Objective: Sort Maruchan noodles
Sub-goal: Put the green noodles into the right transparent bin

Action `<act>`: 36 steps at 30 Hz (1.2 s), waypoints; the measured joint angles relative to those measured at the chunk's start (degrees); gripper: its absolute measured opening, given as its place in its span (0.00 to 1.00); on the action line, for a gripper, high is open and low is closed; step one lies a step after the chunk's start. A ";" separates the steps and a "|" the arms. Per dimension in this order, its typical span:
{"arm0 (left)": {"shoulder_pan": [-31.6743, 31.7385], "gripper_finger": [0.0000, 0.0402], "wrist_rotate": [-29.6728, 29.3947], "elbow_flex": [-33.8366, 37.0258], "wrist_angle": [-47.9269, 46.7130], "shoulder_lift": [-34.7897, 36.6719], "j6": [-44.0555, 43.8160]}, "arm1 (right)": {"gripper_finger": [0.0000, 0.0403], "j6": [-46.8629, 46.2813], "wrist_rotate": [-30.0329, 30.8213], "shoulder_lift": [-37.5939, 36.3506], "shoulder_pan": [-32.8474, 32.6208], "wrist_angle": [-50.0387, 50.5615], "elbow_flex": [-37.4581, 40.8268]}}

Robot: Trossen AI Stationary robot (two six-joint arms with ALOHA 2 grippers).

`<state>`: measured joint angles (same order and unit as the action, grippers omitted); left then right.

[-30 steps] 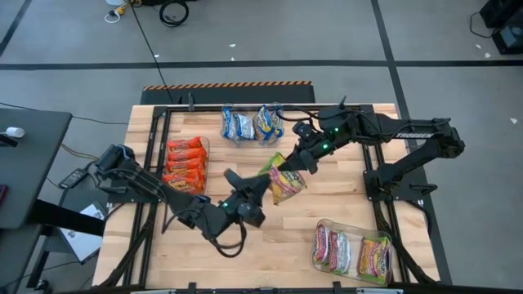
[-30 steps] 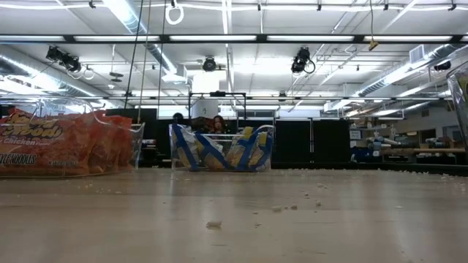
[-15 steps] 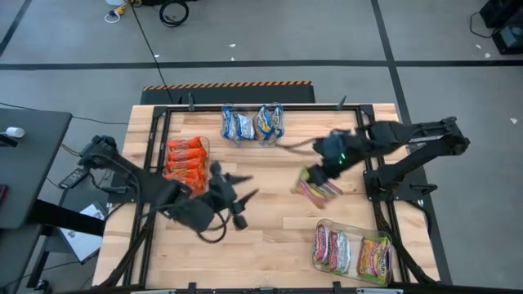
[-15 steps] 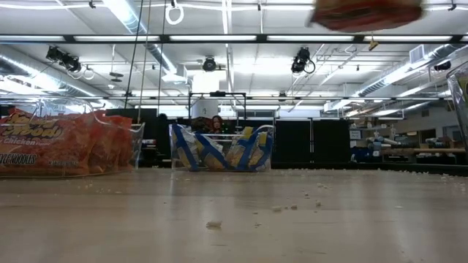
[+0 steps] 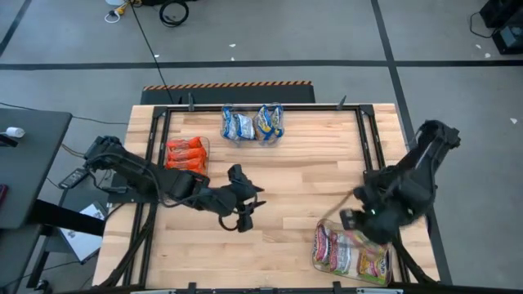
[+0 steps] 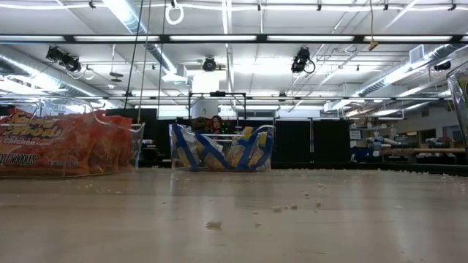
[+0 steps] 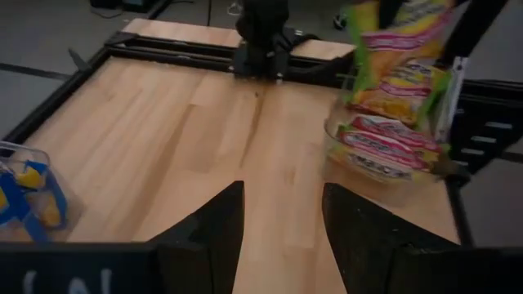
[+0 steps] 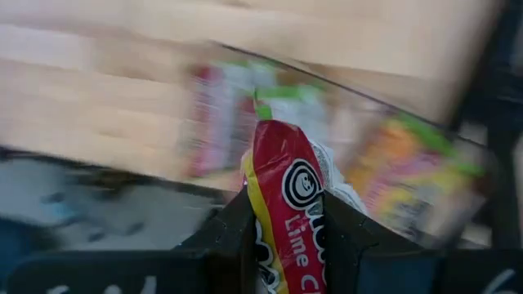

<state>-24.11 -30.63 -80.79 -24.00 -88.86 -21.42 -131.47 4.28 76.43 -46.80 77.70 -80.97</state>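
The right gripper (image 8: 282, 214) has swung from mid-table near the blue packets to just over the clear tray (image 5: 320, 245) at the near right corner, carrying its yellow-green packet (image 8: 286, 192) clamped between its fingers. The left gripper (image 5: 255, 197), fingers apart, has drawn back from that packet and now sits at mid-table, well apart

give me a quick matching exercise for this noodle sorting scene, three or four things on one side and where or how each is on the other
Things:
1. orange-red packets
2. blue-and-yellow packets
3. right claw
4. left claw

States:
A. open, holding nothing, over the bare table middle
B. in a clear tray at the table's far edge
C. shut on a yellow-green packet above the near right tray
D. in a clear tray on the table's left side

Pairs: 1-D, 2-B, 3-C, 4-A
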 joint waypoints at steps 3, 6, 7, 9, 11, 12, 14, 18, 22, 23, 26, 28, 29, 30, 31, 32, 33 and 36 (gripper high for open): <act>1.09 0.42 0.02 0.00 0.37 -0.02 1.07 | 0.25 -4.14 -5.24 3.59 -3.90 3.90 0.00; 1.94 0.42 0.03 0.00 0.72 -0.02 1.49 | 0.25 -5.22 -8.46 8.30 -5.31 5.77 0.00; 2.19 0.42 0.04 0.00 1.08 -0.02 1.47 | 0.25 -5.44 -9.04 9.73 -5.36 6.04 0.00; 2.44 0.42 0.04 0.00 1.70 -0.02 1.46 | 0.26 -5.52 -9.11 12.28 -5.18 6.52 0.02; 2.37 0.42 0.04 0.00 1.96 -0.02 1.06 | 0.26 -5.53 -8.76 14.25 -4.79 6.30 0.47; 2.18 0.42 0.29 0.00 2.18 -0.02 0.97 | 0.26 -5.68 -8.74 14.97 -4.66 6.20 1.01; 1.78 0.42 2.29 0.00 2.44 -0.02 -0.34 | 0.26 -6.22 -8.56 15.88 -4.48 5.28 2.81; 0.74 0.42 6.57 0.00 2.19 -0.02 -3.53 | 0.26 -6.84 -8.73 15.54 -3.26 -0.44 8.42; -0.40 0.42 7.41 0.00 0.93 -0.52 -6.45 | 0.26 -6.42 -8.46 13.42 -1.72 -6.42 14.28; -0.83 0.42 7.42 0.00 0.86 -0.52 -7.00 | 0.26 -5.84 -8.54 12.86 -1.48 -6.53 15.36; -1.87 0.42 7.39 -0.11 1.22 -0.90 -9.69 | 0.26 -2.89 -9.89 10.62 -1.55 -5.54 18.30; -2.78 0.42 7.45 -0.02 0.76 -1.18 -11.21 | 0.26 0.99 -11.17 8.79 -2.24 -5.08 19.81; -3.06 0.42 7.36 -0.04 1.06 -1.48 -11.83 | 0.27 3.45 -12.35 7.99 -2.64 -5.15 20.40; -3.25 0.42 7.06 -0.11 1.34 -1.76 -12.76 | 0.27 6.11 -13.30 7.25 -3.17 -5.29 20.98; -3.54 0.42 6.61 -0.09 1.08 -1.92 -13.53 | 0.27 9.14 -14.17 6.71 -3.69 -5.37 21.40; -3.81 0.42 6.18 -0.07 0.88 -2.23 -14.53 | 0.28 12.06 -14.97 6.29 -4.17 -5.36 21.74; -3.96 0.42 5.64 -0.08 1.66 -2.81 -15.88 | 0.29 14.77 -15.79 5.98 -4.63 -5.23 21.99; -4.02 0.42 3.96 -0.09 2.85 -4.44 -20.03 | 0.31 21.12 -17.89 5.56 -5.77 -5.25 22.62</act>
<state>-28.13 -26.67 -80.88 -21.15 -93.30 -41.45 -110.35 -13.60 82.00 -52.58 72.44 -58.35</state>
